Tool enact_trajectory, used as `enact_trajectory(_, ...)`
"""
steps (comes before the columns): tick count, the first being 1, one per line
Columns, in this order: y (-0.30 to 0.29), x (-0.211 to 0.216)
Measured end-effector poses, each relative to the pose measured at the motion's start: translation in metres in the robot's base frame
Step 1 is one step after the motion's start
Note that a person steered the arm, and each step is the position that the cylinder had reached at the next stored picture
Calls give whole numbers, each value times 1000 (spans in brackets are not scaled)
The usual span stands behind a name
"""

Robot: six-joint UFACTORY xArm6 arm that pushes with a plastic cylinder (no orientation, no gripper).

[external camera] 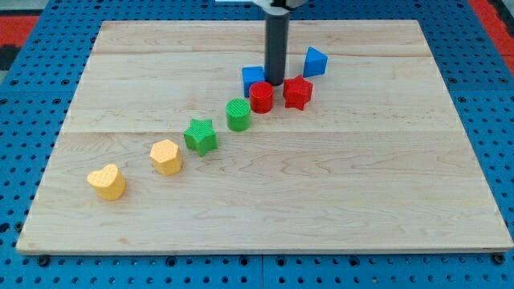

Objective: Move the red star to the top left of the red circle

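My tip (275, 83) sits just above the red circle (261, 97), toward the view's top, in the narrow space between the blue cube (252, 79) on the view's left and the red star (297, 92) on the view's right. The rod carries no claw at all, so it has hold of nothing; whether the tip actually touches any of the three blocks around it cannot be told.

Taking the red circle as the landmark: the red star stands just to its right, close but apart, and at about the same height in the view. The blue cube is at the circle's upper left, partly hidden behind it. A second blue block (315, 61), wedge-like in shape, lies up and to the right of the circle, beyond the star.

Down and to the left of the red circle a diagonal row runs off: first a green cylinder (238, 115) just beside it, then a green star (200, 136), a yellow hexagon-like block (166, 156) and, farthest away, a yellow heart (107, 182). All rest on the wooden board (361, 193)
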State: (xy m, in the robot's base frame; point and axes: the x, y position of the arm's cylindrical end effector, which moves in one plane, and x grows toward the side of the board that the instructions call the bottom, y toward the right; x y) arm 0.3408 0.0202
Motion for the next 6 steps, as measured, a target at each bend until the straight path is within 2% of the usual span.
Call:
enact_trajectory(3, 70, -3)
enact_trajectory(4, 127, 7)
enact_trajectory(5, 129, 33)
enact_trajectory(6, 12, 40)
